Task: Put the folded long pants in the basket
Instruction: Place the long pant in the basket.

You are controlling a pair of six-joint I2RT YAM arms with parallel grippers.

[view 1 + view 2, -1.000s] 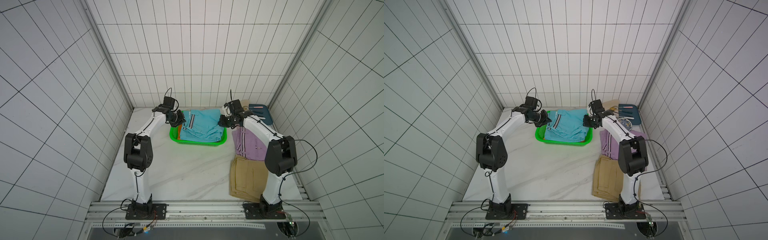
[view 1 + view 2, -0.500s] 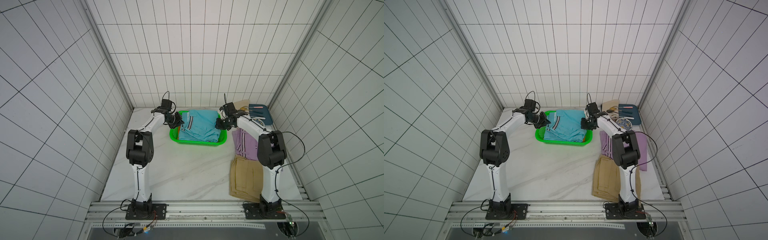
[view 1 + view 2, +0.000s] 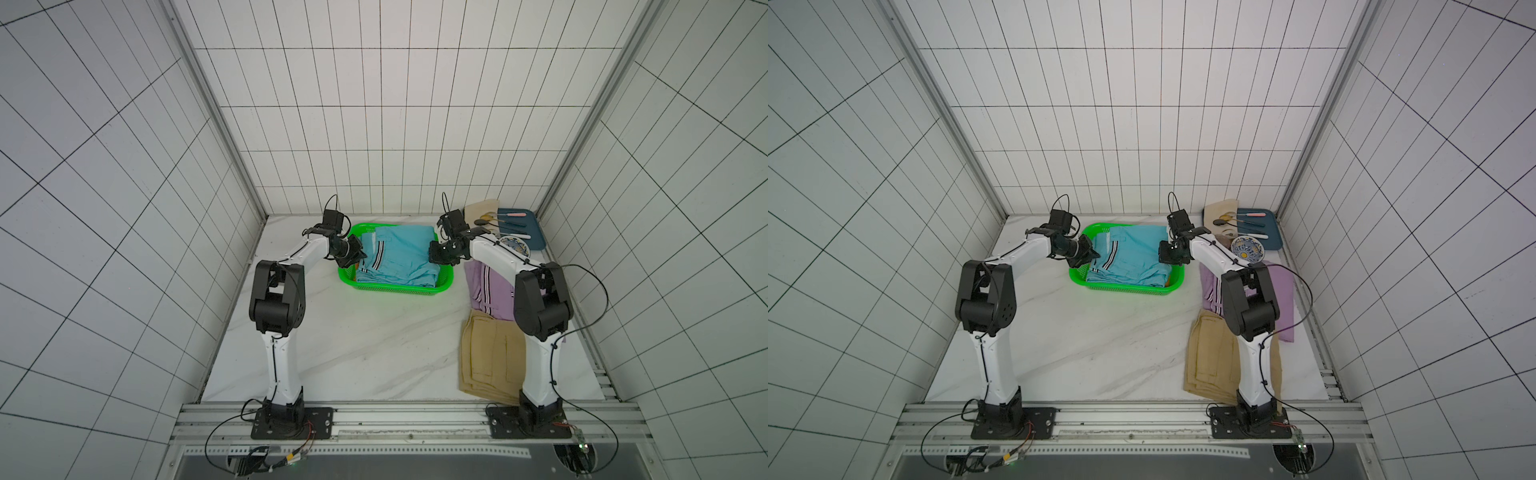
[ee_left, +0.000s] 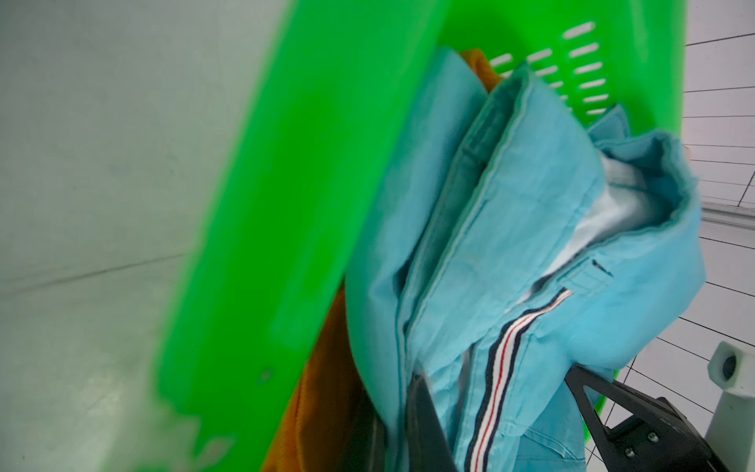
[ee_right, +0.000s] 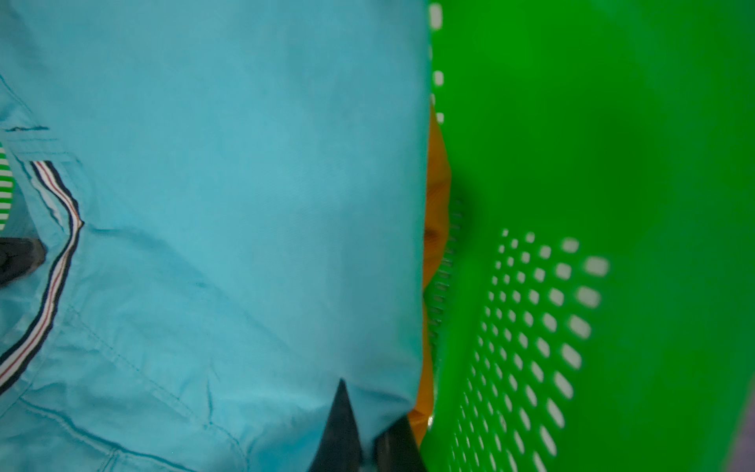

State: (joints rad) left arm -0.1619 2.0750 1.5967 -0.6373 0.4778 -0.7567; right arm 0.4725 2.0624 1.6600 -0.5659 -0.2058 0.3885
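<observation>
The teal blue folded long pants (image 3: 399, 257) (image 3: 1129, 259) lie in the green basket (image 3: 395, 289) (image 3: 1125, 287) at the back middle of the table. They sit on top of the orange pants (image 4: 322, 400) (image 5: 437, 163). My left gripper (image 3: 358, 257) (image 4: 402, 408) is shut on their striped waistband end. At the opposite end, my right gripper (image 3: 434, 253) (image 5: 367, 429) is shut on a fold of the cloth, close to the basket wall. On the table to the right lie the lilac pants (image 3: 488, 286) and, nearer the front, the tan pants (image 3: 486, 357), partly hidden by my right arm.
A dark blue tray (image 3: 536, 237) with cutlery stands at the back right. Beside it are a cream cloth (image 3: 480, 210) and a small patterned bowl (image 3: 515, 245). Tiled walls close in the back and both sides.
Both grippers have sunk with the teal pants held between them. The pants now sit lower, inside the basket.
</observation>
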